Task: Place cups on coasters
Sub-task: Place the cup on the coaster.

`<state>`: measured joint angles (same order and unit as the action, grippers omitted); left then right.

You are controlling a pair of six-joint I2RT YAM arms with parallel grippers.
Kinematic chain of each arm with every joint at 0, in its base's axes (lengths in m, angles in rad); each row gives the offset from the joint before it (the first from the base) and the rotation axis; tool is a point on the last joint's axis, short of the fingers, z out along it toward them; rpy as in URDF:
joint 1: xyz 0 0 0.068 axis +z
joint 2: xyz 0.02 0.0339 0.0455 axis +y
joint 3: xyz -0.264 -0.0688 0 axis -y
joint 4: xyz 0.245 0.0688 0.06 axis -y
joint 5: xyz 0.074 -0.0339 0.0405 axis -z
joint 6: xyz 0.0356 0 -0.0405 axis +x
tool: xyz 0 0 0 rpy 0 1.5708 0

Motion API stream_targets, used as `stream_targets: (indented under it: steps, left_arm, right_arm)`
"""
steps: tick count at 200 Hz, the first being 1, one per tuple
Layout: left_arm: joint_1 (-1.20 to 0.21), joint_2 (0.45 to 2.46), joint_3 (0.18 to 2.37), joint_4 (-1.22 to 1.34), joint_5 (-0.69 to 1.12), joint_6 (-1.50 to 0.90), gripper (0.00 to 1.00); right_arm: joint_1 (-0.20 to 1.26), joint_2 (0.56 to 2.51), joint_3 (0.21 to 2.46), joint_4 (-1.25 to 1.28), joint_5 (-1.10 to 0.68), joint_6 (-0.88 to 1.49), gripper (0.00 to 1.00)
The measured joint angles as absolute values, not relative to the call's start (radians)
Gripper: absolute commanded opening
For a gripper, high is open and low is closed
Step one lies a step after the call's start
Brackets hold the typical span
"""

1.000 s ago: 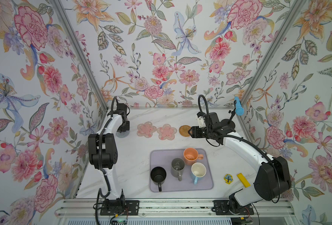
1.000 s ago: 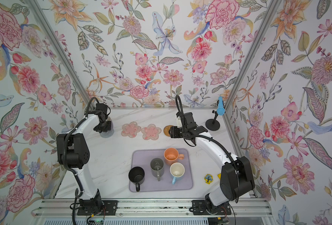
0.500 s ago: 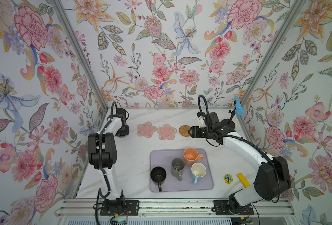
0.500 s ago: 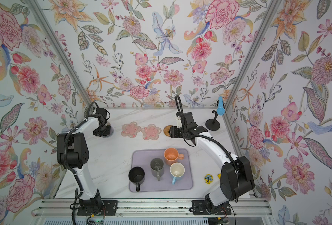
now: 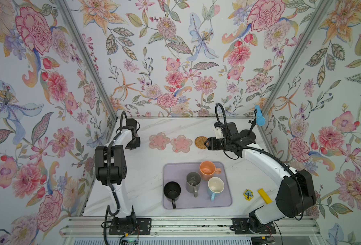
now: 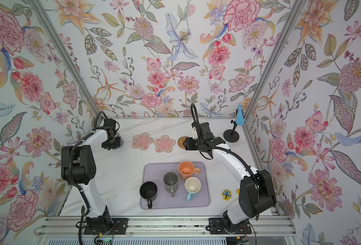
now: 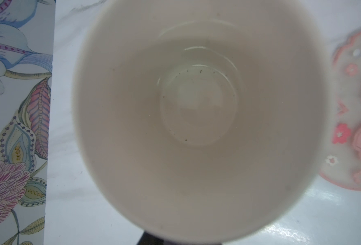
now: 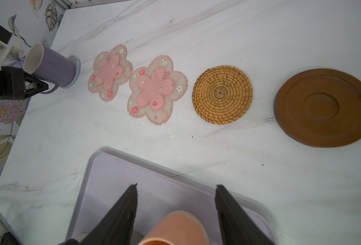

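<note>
- Shifted nearer the lavender mat (image 5: 197, 203) since a second ago, the left gripper (image 8: 43, 84) is clamped narrow on the lavender mug (image 8: 52, 63), which appears set on the knitted coaster (image 8: 75, 70) beyond the mat's far-left corner; it could be tipped by an off-centre release.
- On the mat, four mugs (image 5: 193, 181) are crowded; neighbours could be knocked.
- Over its far edge, the right gripper (image 8: 177, 186) is held half-wide, empty.

Both top views high overhead, whole table (image 5: 145, 165) shared; wrist views close, downward.
</note>
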<state>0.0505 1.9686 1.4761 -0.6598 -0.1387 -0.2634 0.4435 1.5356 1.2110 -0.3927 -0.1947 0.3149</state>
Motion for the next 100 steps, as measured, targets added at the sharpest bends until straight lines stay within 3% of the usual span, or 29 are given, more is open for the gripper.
stream_targets:
  steps: [100]
  left_arm:
    - [0.051,1.924,1.418,-0.634,-0.095,-0.272,0.00]
  right_arm:
    - [0.451,1.536,1.212,-0.393,-0.194,0.319,0.61]
